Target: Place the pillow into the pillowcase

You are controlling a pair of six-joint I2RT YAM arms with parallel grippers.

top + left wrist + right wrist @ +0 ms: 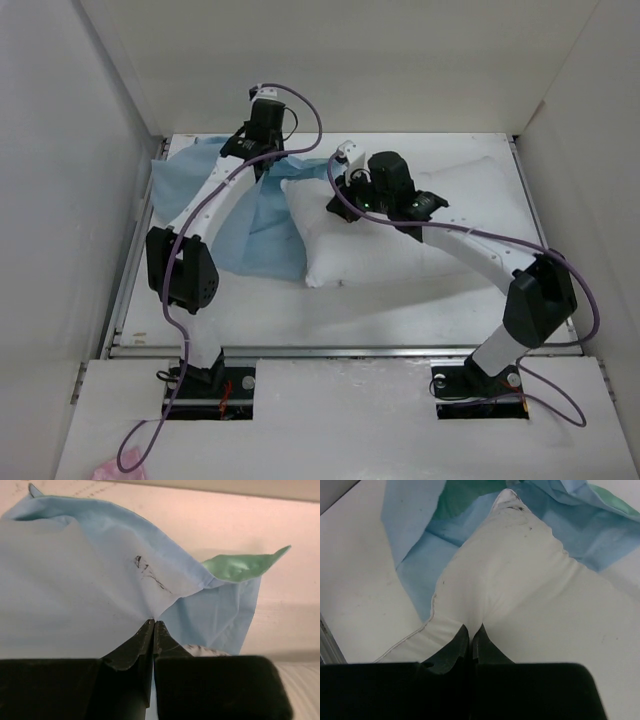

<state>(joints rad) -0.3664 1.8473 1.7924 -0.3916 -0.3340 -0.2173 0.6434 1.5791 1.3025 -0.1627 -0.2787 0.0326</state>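
Left claw [152, 624] is clamped tight on the pillowcase [75, 580], right claw [471, 629] likewise on the pillow [520, 590]. Only one pillow corner nears the opening, I judge; nearly all the insertion remains.

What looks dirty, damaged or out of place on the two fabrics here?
Small dark marks stand out. The pillowcase has a thin black smear near its fold, beyond the left gripper. The pillow has dark specks at its raised corner, beyond the right gripper. No tear shows.
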